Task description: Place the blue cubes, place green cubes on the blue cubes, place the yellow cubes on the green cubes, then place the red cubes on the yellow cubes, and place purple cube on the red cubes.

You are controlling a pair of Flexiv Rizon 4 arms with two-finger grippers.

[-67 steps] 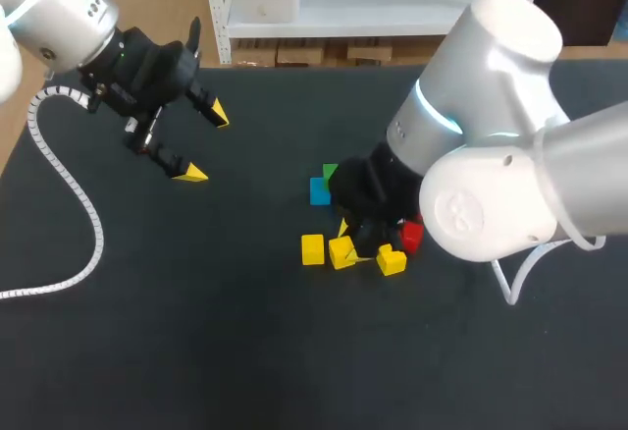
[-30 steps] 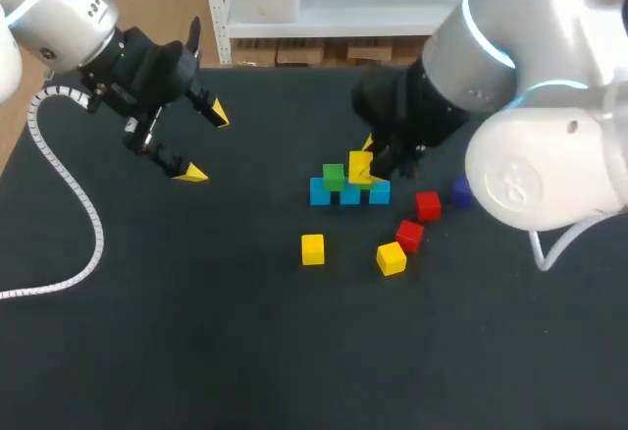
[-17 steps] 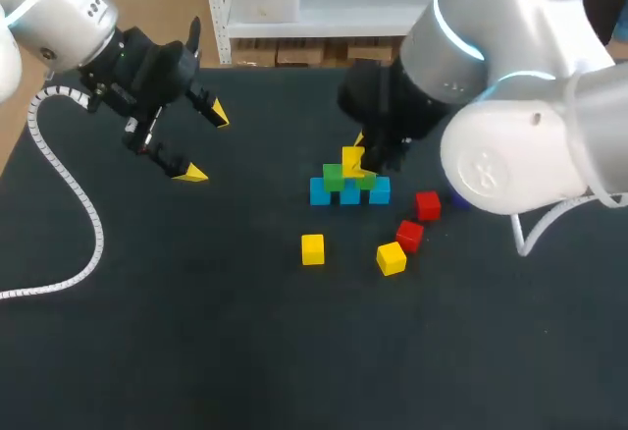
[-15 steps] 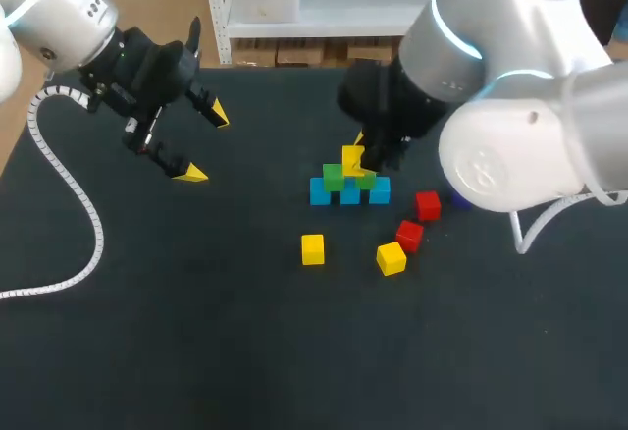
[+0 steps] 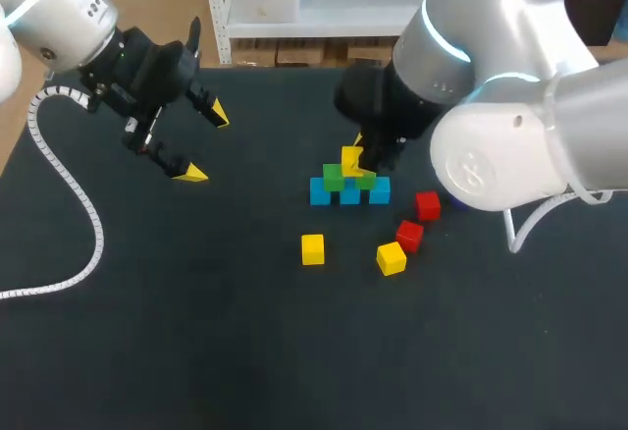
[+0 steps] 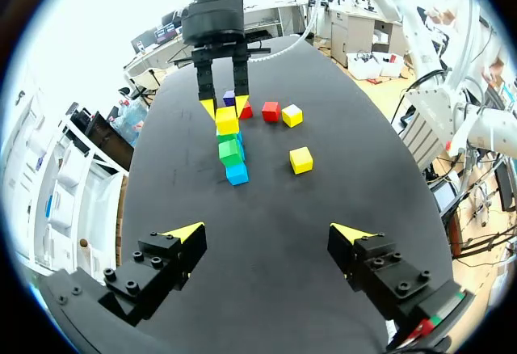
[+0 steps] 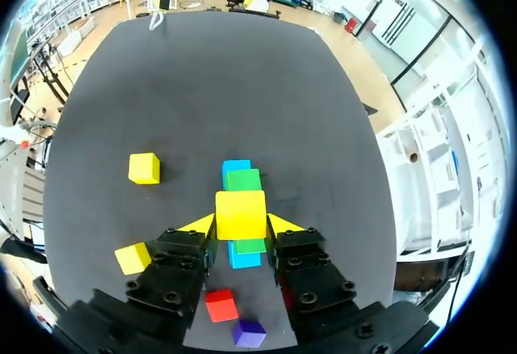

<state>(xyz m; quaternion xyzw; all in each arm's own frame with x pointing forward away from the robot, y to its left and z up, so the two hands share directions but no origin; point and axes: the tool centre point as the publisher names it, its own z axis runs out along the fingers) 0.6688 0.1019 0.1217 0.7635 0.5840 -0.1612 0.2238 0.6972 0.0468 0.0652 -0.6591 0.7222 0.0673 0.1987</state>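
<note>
Three blue cubes (image 5: 350, 194) lie in a row mid-table, with two green cubes (image 5: 334, 177) on top of them. My right gripper (image 5: 357, 162) is shut on a yellow cube (image 5: 350, 160), holding it just over the two greens; whether it rests on them I cannot tell. The right wrist view shows this yellow cube (image 7: 240, 214) between the yellow fingertips, with a green cube (image 7: 243, 180) and a blue cube (image 7: 236, 166) beyond it. My left gripper (image 5: 204, 143) hangs open and empty far to the left, and in its own view (image 6: 266, 234) faces the stack (image 6: 230, 150).
Two loose yellow cubes (image 5: 312, 248) (image 5: 392, 258) lie in front of the stack. Two red cubes (image 5: 427, 204) (image 5: 409, 236) sit to its right. A purple cube (image 7: 249, 334) lies under the right wrist, hidden by the arm in the head view. A white cable (image 5: 74, 194) curls along the left.
My right gripper carried the yellow cube up from the loose cubes, then toward the far side of the table, over the green cubes; in the last half second it barely shifted. The left arm stayed still.
</note>
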